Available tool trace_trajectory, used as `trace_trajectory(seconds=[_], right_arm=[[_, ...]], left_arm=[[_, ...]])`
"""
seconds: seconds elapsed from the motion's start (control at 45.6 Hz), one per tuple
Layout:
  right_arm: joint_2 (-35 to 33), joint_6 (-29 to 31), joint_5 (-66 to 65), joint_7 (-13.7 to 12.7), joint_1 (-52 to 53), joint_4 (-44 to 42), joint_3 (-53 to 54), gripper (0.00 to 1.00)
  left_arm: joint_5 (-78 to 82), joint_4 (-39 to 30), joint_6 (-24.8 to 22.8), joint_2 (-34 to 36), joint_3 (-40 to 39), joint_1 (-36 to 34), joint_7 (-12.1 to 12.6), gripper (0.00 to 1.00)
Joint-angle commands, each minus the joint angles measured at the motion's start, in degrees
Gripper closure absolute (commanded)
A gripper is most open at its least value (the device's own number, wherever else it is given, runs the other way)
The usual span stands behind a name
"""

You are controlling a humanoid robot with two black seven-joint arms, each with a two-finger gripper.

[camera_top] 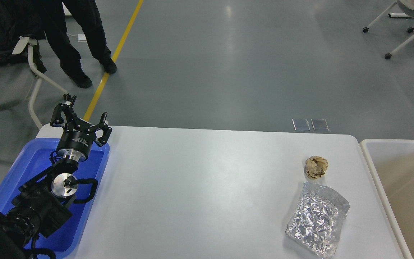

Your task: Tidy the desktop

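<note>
Left arm: the black seven-joint arm enters from the near left corner and reaches up over the tray.
Left pincer (81, 117): its two black fingers are spread wide apart, pinching nothing, poised above the tray's far edge.
Tray: a blue rectangular plastic tray (31, 162) lies at the left end of the surface, mostly covered by the arm.
Surface: the large smooth white rectangular desktop with rounded corners (192, 187) fills the middle of the view, running from the tray on the left to the bin on the right; its middle is bare.
Paper ball: a crumpled brown paper ball (316, 167) rests on the surface toward the far right.
Foil bag: a wrinkled silver foil bag (316, 219) lies flat just nearer than the ball, close to it.
Bin: a beige white-rimmed bin (372, 169) stands just beside the surface's right edge.
Right pincer: not in view.
</note>
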Motion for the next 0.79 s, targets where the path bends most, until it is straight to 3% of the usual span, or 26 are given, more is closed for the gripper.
trace_trajectory(seconds=[0.0, 0.285, 0.548, 0.768], right_arm=[[-0.5, 0.67, 0.01, 0.17, -5.52, 10.2, 15.44, 0.0], [3.89, 0.67, -5.08, 0.25, -20.28, 28.84, 24.41, 0.0], [14.44, 2.95, -12.38, 0.25, -30.92, 31.39, 33.99, 0.0], [18.4, 4.36, -12.38, 0.34, -31.63, 31.13, 36.45, 0.0]], left_arm=[[0.0, 0.0, 0.0, -0.04, 0.0, 0.01, 0.0, 0.0], [0.0, 0.0, 0.0, -0.04, 0.0, 0.01, 0.0, 0.0], [-0.09, 0.0, 0.0, -0.04, 0.0, -0.08, 0.0, 0.0], [0.0, 0.0, 0.0, -0.04, 0.0, 0.01, 0.0, 0.0]])
